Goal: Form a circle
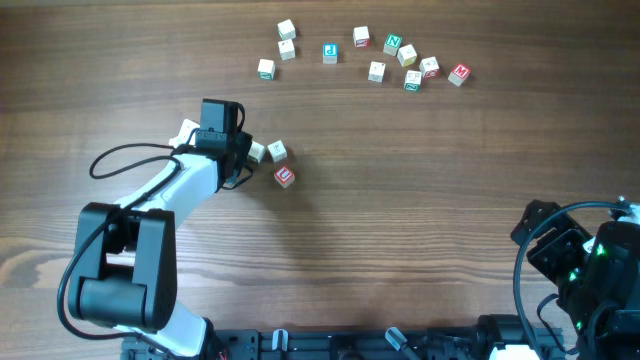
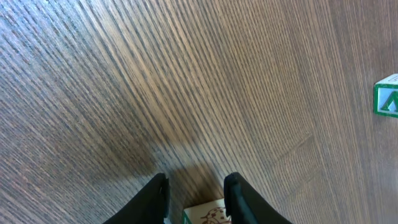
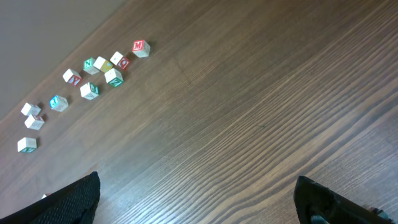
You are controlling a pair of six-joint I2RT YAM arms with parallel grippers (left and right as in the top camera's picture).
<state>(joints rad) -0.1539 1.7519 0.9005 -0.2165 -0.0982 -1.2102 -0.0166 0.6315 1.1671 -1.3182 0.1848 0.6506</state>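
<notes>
Three small pale letter cubes cluster left of the table's middle: one (image 1: 257, 152) at my left gripper (image 1: 247, 152), a plain-looking one (image 1: 278, 150) just to its right, and a red-printed one (image 1: 285, 176) below them. No full circle shows. In the left wrist view the black fingers (image 2: 158, 186) of the left gripper (image 2: 196, 180) stand narrow around a cube with a brown picture and green edge (image 2: 205, 213). Its right side lies against the right finger. My right gripper (image 3: 196, 186) hangs wide open over bare wood at the near right (image 1: 548, 240).
Several scattered letter cubes with green, blue and red prints (image 1: 395, 45) lie in a loose row at the table's far side, also in the right wrist view (image 3: 99, 65). A green-printed cube (image 2: 387, 96) shows at the left wrist view's right edge. A black cable (image 1: 120, 155) loops left of the left arm.
</notes>
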